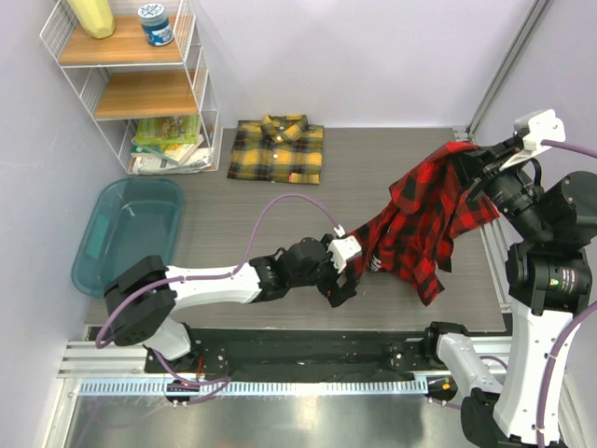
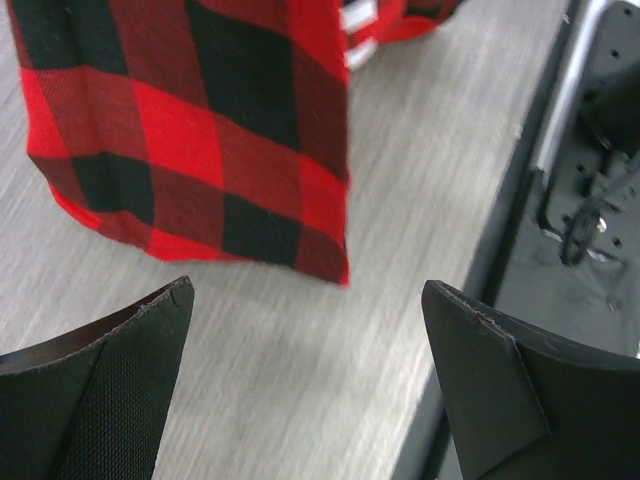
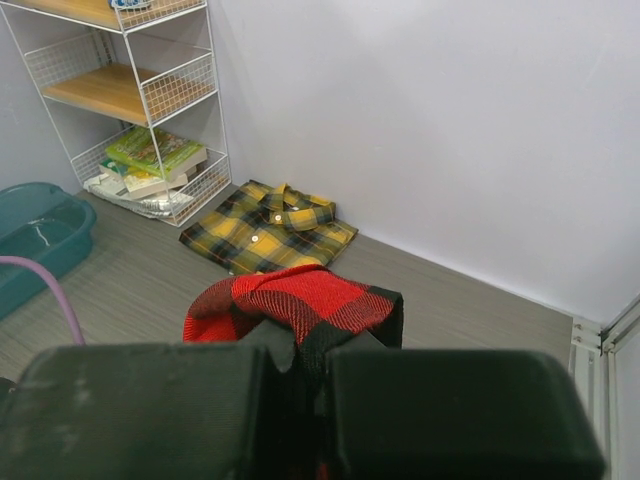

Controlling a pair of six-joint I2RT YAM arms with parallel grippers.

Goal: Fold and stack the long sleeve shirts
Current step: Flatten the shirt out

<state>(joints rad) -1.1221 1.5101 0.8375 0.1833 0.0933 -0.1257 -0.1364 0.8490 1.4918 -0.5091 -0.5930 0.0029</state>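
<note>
Top external: red-and-black shirt [image 1: 424, 219] hangs at right, clamped in the right fingers [image 3: 150, 410]; left fingers [image 2: 100, 390] spread wide, empty, just beside its hem; yellow-and-black shirt [image 1: 277, 149] lies folded at the back of the surface [image 1: 242, 210].

Folded shirt [image 1: 277, 149] right of shelf [image 1: 149, 93]

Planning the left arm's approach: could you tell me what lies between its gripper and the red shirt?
Only bare table separates the left gripper from the red shirt; the left wrist view shows it.
</note>
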